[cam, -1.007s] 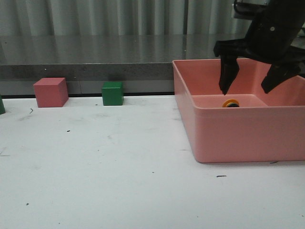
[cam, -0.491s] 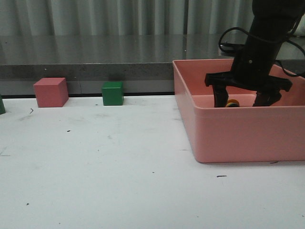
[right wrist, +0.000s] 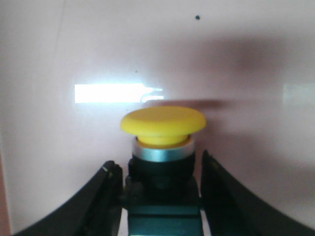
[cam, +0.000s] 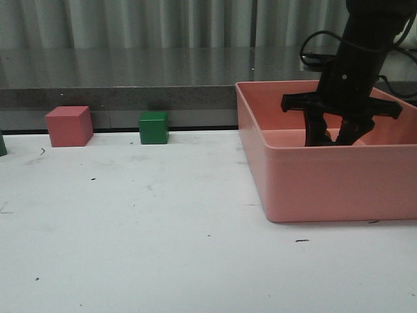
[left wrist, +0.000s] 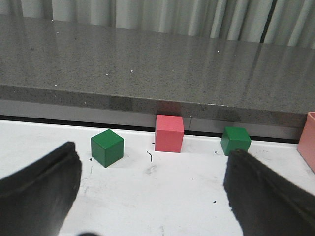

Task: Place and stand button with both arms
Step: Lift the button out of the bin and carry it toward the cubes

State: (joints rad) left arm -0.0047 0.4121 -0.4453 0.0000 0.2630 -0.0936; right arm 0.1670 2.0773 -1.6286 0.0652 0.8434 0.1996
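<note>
Where the front view was taken, the right gripper (cam: 332, 140) stood lowered inside the pink bin (cam: 326, 182) at the table's right, its fingers dipping below the near wall, so only a small orange-yellow bit of the button could be seen from there. The right wrist view supplied it: button (right wrist: 162, 137), yellow cap, silver collar, black body, bluish base, held just above the bin's pink floor between the two black fingers (right wrist: 98, 201). The fingers sat narrow, clamped against either side of the black body.

Left gripper (left wrist: 152, 196): spread wide, nothing between its fingers, seen only in its own wrist view, above the white table (left wrist: 162, 196).

Other items, along the table's far edge, below the grey counter (cam: 130, 78):
- red cube (cam: 69, 126), toward the left;
- green cube (cam: 154, 127), right of the red cube and apart from it;
- second green cube (left wrist: 107, 147), left of the red cube, only its edge showing at the front view's border.

A black cable (cam: 319, 49) looped beside the right arm (cam: 365, 45) above the bin.
</note>
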